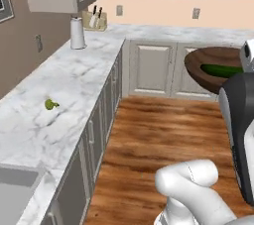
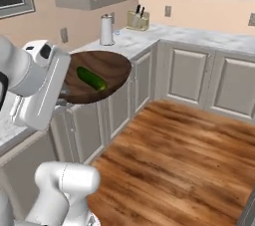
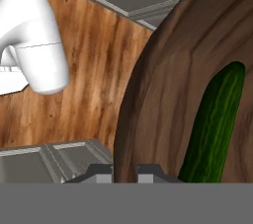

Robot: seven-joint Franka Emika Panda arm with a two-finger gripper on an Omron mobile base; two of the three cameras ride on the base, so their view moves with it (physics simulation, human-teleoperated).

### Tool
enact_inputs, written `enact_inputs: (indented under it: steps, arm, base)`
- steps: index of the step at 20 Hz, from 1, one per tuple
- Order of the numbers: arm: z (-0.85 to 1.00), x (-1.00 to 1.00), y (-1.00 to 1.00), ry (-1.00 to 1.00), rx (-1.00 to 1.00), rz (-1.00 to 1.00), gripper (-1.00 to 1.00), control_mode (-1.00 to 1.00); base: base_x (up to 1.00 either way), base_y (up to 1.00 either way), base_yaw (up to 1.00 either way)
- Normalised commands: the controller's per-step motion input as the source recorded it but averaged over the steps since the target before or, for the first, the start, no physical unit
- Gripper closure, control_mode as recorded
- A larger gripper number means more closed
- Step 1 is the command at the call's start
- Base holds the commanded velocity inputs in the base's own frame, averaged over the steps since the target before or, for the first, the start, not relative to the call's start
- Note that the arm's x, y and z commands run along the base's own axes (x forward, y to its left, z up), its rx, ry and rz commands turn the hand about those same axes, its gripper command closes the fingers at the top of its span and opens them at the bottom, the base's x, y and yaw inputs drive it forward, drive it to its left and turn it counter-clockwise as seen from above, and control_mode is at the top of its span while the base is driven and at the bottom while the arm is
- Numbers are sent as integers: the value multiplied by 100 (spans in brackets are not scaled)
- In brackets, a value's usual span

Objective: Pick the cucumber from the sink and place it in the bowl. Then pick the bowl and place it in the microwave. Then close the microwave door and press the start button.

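The hand (image 3: 124,168) was pinching the rim of the wooden bowl (image 2: 97,75), which was carried in the air above the wood floor (image 2: 184,155), clear of the marble surface (image 1: 64,90). The cucumber (image 2: 91,78) lay inside the bowl. The step in hand appeared to be the transfer to the microwave. The next move would call for keeping the bowl level and turning toward the cavity.

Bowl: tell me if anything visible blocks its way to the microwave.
The bowl is held up over the wooden floor with the cucumber inside, the gripper shut on its rim. Around it is open air; the nearest things are the base cabinets beside it. The microwave cannot be located from here, so the full path cannot be judged.
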Motion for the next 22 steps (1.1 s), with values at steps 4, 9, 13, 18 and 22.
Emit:
enact_inputs:
  steps: [4, 9, 13, 18, 22]
  arm:
    - [0, 0, 0, 0, 0, 0, 100, 100]
    - [0, 0, 0, 0, 0, 0, 100, 100]
    - [0, 0, 0, 0, 0, 0, 100, 100]
    - [0, 0, 0, 0, 0, 0, 100, 100]
    - [0, 0, 0, 0, 0, 0, 100, 100]
  base:
    - [0, -18, -56]
    - [13, -25, -49]
    - [28, -21, -53]
    - [28, -20, -58]
    - [92, -2, -30]
